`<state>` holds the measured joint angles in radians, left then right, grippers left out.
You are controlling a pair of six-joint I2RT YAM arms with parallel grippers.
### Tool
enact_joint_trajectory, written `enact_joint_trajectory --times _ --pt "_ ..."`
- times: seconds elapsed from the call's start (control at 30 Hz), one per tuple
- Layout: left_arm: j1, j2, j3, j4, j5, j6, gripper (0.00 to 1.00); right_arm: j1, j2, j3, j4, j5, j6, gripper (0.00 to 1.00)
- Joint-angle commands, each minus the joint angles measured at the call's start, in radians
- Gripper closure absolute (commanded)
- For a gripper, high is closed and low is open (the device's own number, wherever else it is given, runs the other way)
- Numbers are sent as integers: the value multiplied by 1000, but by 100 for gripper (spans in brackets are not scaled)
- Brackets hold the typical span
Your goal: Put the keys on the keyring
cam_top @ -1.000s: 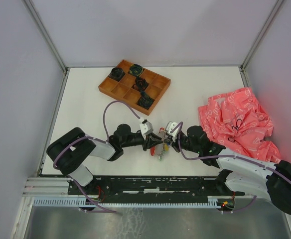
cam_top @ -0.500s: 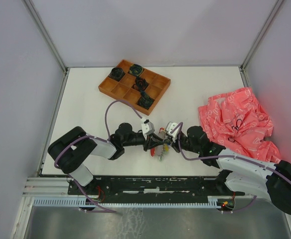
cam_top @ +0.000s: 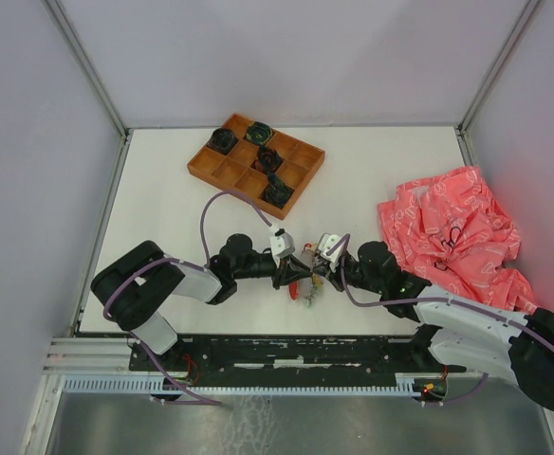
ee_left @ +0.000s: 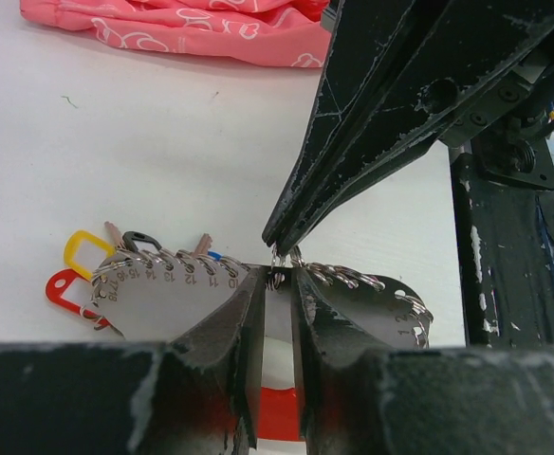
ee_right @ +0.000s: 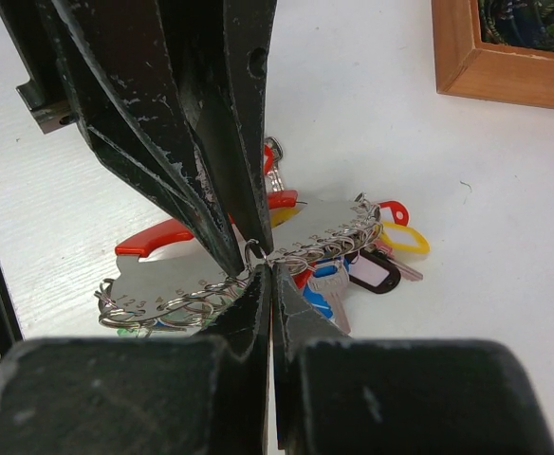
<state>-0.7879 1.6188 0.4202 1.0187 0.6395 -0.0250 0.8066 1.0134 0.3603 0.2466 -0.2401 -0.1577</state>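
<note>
Right, top view: left claw (cam_top: 292, 277) and right claw (cam_top: 313, 277) meet tip to tip over the keyring (cam_top: 303, 290), which is held up off the counter (cam_top: 163, 209) at their tips.

Left wrist: left claw narrow, seemingly clamped across the keyring's grey plate. The grey plate (ee_left: 163, 301) has its long axis crosswise to the fingers, with keys (ee_left: 85, 254) fanned at one end.

Right wrist: right claw fully closed, tips on a wire loop (ee_right: 254, 250) at the plate rim. Can't tell if it pinches it. It's nearer that loop, so threading likely falls to it.
</note>
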Motion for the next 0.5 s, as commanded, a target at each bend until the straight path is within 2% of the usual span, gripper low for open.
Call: enact_joint_trajectory --times 0.0,0.27,0.4,0.47 --pt "-6 1 34 15 36 16 79 -3 -22 5 99 -26 1 99" --pt "-7 0 40 1 36 20 97 -2 -35 5 95 -36 1 99" --pt "-6 -33 37 -14 9 26 97 -3 -73 10 75 -27 4 96" --pt "-6 -60 38 -22 -11 27 97 -3 -105 20 55 -15 4 88"
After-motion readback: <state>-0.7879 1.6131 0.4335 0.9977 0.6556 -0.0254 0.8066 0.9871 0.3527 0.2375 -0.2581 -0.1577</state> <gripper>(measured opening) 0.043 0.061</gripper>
